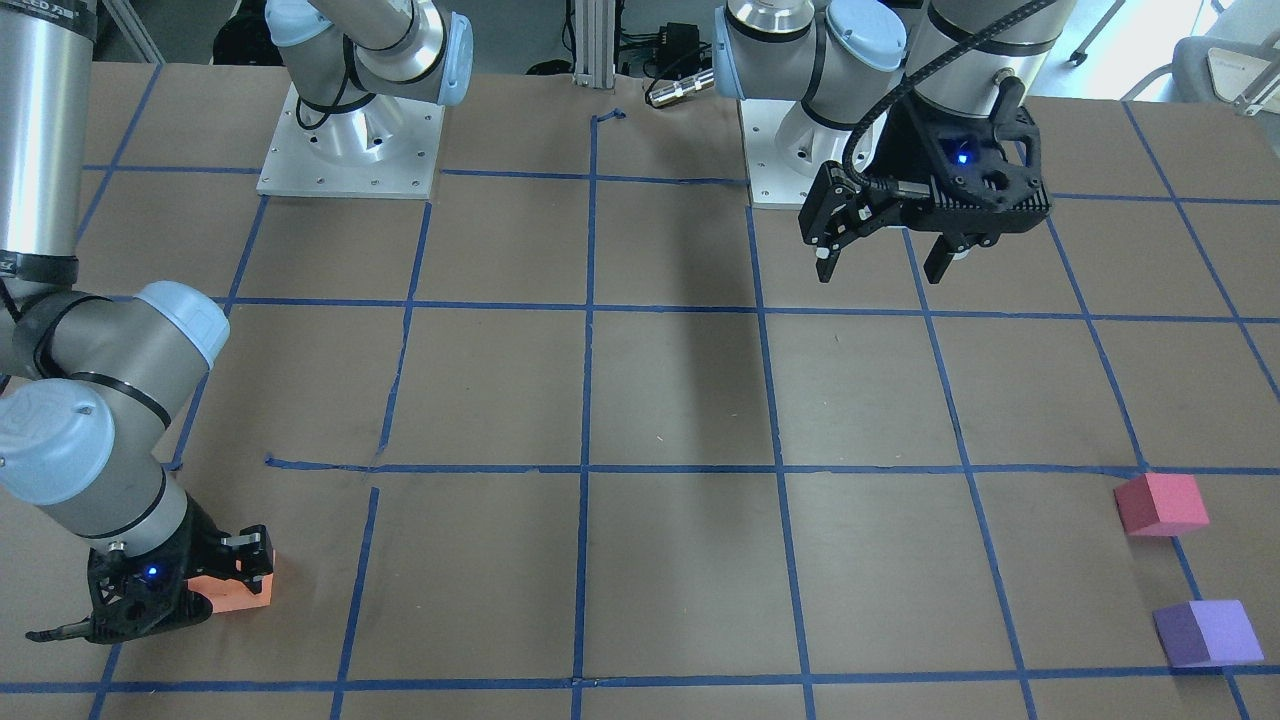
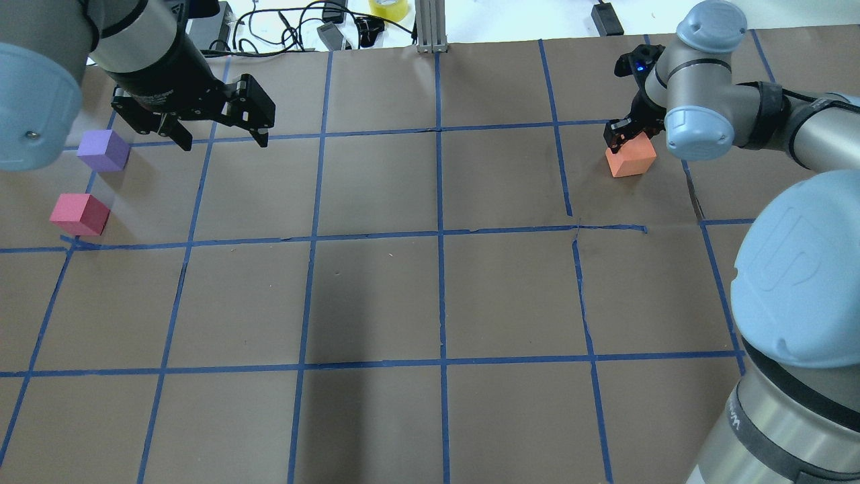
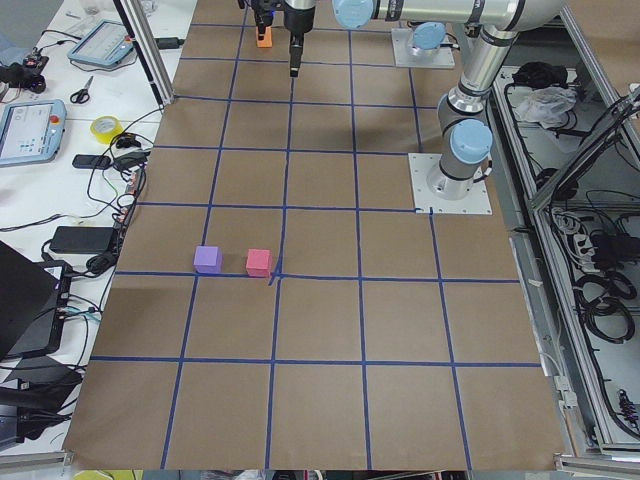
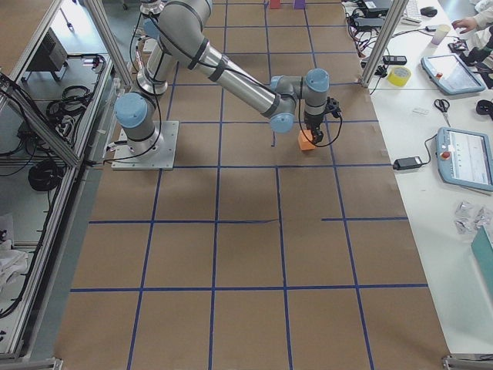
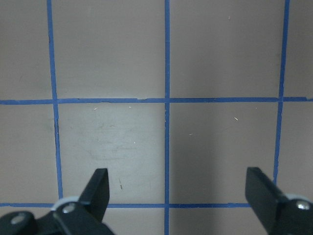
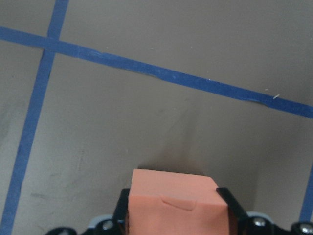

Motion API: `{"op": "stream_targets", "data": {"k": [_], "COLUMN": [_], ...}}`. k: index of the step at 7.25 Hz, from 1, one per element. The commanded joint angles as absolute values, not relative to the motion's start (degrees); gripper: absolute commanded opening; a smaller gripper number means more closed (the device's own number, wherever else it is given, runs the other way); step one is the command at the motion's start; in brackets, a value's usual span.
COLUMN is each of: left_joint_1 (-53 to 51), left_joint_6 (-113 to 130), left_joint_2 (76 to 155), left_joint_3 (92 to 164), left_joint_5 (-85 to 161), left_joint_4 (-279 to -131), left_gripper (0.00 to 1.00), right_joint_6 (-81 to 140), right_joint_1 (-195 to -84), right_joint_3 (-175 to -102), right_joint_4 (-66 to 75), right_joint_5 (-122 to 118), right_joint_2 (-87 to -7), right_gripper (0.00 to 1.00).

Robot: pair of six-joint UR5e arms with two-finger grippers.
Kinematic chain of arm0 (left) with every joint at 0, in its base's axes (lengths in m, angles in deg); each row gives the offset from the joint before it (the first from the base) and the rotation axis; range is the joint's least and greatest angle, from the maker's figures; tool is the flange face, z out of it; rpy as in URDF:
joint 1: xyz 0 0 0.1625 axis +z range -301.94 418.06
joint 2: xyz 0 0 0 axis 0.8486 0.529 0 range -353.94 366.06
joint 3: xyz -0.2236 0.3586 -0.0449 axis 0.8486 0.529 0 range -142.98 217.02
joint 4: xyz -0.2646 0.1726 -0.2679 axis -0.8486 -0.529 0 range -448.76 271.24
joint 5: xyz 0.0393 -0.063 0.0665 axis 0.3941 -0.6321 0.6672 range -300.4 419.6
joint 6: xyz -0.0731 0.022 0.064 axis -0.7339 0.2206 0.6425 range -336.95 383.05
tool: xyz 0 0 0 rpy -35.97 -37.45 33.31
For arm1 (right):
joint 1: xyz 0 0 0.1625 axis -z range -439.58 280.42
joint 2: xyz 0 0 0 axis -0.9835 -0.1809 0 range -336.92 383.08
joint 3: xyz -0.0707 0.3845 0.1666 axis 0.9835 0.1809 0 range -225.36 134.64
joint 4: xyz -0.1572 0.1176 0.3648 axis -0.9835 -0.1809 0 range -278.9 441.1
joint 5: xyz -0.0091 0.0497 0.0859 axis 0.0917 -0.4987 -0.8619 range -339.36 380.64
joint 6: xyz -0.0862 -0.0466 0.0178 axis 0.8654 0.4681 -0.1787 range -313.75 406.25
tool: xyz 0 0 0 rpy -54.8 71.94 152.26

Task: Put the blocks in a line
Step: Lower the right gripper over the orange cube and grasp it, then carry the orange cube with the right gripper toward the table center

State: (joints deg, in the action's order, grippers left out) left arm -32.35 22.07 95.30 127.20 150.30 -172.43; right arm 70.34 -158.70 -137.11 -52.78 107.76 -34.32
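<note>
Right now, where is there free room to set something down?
Bare: the wide middle of the table, between the pinkish-red block and the orange block. Crowded: around the purple block, beside the left gripper; the right gripper holds the orange one.

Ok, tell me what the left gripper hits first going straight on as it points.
Just the table: the left gripper, open, points down at bare paper crossed by blue tape. No block shows under it in the wrist view.

Brown paper-covered table (image 2: 376,302), blue tape grid (image 2: 440,202), cluttered side bench (image 3: 50,205)
</note>
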Motion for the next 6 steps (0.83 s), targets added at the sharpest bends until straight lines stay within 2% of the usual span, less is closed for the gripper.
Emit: {"op": "stream_targets", "data": {"k": [1, 4, 6], "left_joint_1": [-32.4, -32.4, -32.4], "left_joint_6": [22.0, 22.0, 22.1], "left_joint_2": [95.4, 95.4, 95.5], "left_joint_3": [127.2, 127.2, 127.2], "left_joint_5": [150.3, 150.3, 150.4], "left_joint_4": [-172.4, -172.3, -172.2], "left_gripper": [1.0, 1.0, 1.0], "right_joint_6": [59.3, 42.2, 31.9], "right_joint_1": [-161.4, -173.5, -180.5], "right_joint_3": [-136.4, -135.4, -131.7], "right_joint_4": [-51.8, -52.9, -53.0], "right_joint_5": [103.5, 104.6, 104.8], "right_joint_2": [-37.8, -38.6, -36.2], "right_gripper": [0.0, 0.0, 0.0]}}
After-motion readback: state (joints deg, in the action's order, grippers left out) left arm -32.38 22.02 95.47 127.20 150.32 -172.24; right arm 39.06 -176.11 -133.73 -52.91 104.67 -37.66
